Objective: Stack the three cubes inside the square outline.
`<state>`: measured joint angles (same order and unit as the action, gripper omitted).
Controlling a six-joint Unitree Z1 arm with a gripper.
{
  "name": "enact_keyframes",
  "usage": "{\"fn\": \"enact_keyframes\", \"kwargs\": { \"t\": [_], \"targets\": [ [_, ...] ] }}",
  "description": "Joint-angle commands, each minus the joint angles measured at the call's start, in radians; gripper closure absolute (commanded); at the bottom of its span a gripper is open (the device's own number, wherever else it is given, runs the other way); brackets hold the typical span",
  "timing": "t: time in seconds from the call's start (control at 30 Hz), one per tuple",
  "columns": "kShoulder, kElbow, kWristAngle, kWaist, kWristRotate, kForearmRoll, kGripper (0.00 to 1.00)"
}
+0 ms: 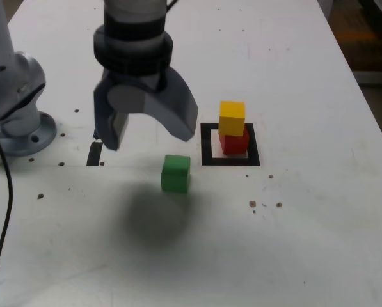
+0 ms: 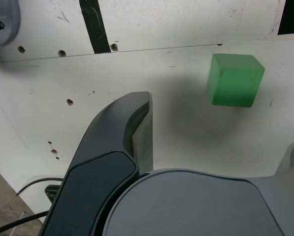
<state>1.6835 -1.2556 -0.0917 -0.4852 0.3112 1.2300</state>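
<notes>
Gripper [image 1: 149, 131] hangs empty, jaws spread wide, up-left of the green cube [image 1: 176, 173] in the exterior view. Cube lies loose on table, just left of square outline [image 1: 230, 160] holding yellow cube [image 1: 232, 118] on red cube [image 1: 234, 142].

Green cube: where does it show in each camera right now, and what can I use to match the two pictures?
Exterior view: the green cube sits alone on the table, low of centre, outside the square outline, below the open gripper.
Wrist view: the green cube lies on the table beyond the gripper's dark finger, not between the jaws.
Shared landmark: the short black strip.
</notes>
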Motion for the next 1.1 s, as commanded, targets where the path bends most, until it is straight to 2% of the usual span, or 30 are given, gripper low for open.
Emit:
{"fn": "enact_keyframes", "kwargs": {
  "t": [0.0,0.47,0.7,0.93,1.07],
  "targets": [
    [0.025,-0.001,-0.001,-0.003,0.005,-0.008,0.01],
    [0.189,0.017,0.004,-0.004,0.011,-0.067,0.06],
    [0.226,0.034,0.018,-0.004,0.010,-0.106,0.09],
    [0.249,0.042,0.020,-0.004,0.011,-0.126,0.22],
    [0.255,0.042,0.024,-0.004,0.016,-0.144,0.34]
  ]
}}
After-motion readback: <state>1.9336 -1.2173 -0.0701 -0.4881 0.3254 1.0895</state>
